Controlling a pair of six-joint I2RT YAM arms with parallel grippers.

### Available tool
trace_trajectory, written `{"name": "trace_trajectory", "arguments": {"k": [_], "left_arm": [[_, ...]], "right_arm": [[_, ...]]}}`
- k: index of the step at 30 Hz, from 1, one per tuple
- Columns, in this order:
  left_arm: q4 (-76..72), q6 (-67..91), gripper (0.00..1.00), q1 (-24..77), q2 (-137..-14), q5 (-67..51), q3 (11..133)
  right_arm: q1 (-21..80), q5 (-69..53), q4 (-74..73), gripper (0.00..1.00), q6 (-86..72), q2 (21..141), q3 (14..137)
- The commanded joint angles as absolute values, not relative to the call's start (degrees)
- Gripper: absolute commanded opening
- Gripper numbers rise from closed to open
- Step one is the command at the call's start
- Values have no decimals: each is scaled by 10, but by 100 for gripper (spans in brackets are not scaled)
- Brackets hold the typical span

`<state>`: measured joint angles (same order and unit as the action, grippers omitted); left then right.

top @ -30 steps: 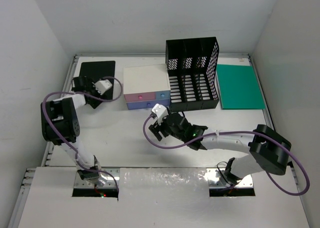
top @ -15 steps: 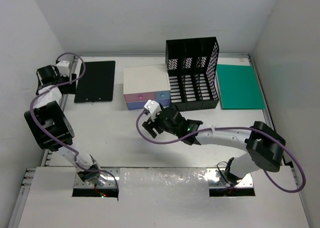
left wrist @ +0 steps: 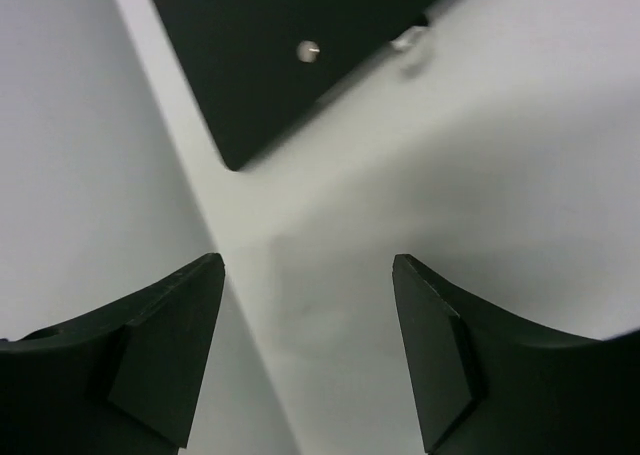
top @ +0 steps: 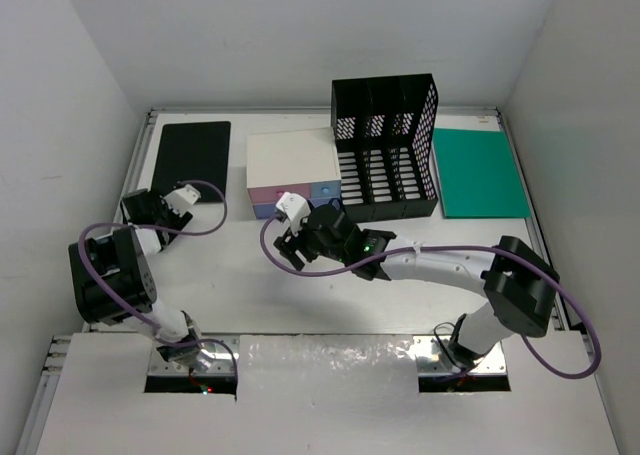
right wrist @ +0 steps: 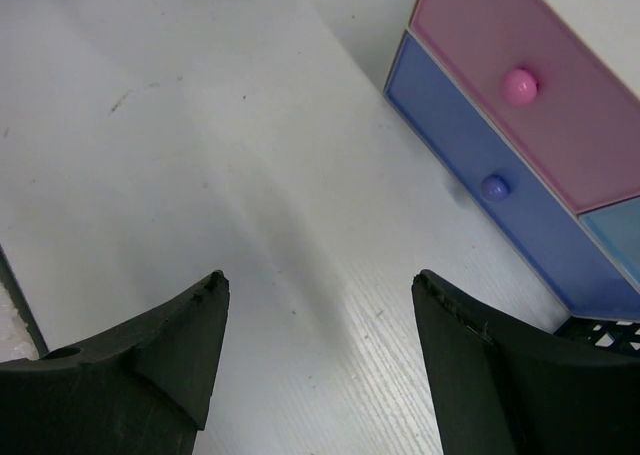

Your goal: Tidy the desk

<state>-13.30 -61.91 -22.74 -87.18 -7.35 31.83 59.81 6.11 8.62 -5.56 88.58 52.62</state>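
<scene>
We take the small drawer box [top: 290,157] as our landmark. It stands toward the far side of the white surface [top: 250,290], which spreads out around the box on every side and carries everything here. A flat black board [top: 190,160] lies to the left of the box. A black slotted file rack [top: 385,150] stands against the box's right side, and a green sheet [top: 480,173] lies beyond the rack.

The right gripper [right wrist: 320,285] hovers just in front of the box, near the middle of its front. Its jaws are spread wide with only bare surface between them. From its wrist camera we see the box's pink drawer [right wrist: 520,125] and, beneath it, a blue drawer [right wrist: 480,190], each with a round knob.

The left gripper [left wrist: 310,275] sits well to the left of the box, near the side wall and close to the board's near corner. Its jaws are also spread apart and grip nothing.
</scene>
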Motion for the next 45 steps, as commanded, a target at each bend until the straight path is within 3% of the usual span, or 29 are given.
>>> {"name": "trace_trajectory", "arguments": {"k": [1, 13, 20, 27, 29, 31, 40, 45], "left_arm": [[-258, -688, 65, -217, -919, -55, 343], [-401, -695, 59, -190, -1051, -3, 371], [-389, -712, 54, -181, -1095, -18, 394], [-378, -769, 34, -164, -1146, -21, 403], [-395, -766, 22, -159, -1163, -11, 407], [-416, -745, 1, -159, -1164, -13, 405], [-435, -704, 0, -171, -1143, -4, 395], [-336, -659, 0, -200, -1052, -28, 392]], "right_arm": [[599, 54, 91, 71, -66, 881, 556], [599, 82, 94, 71, -46, 838, 539], [599, 92, 94, 71, -30, 807, 524], [599, 100, 94, 72, -17, 788, 520], [599, 98, 93, 72, -13, 784, 523], [599, 97, 91, 72, -11, 782, 524], [599, 103, 93, 72, -7, 774, 520], [599, 105, 98, 71, -20, 771, 512]]}}
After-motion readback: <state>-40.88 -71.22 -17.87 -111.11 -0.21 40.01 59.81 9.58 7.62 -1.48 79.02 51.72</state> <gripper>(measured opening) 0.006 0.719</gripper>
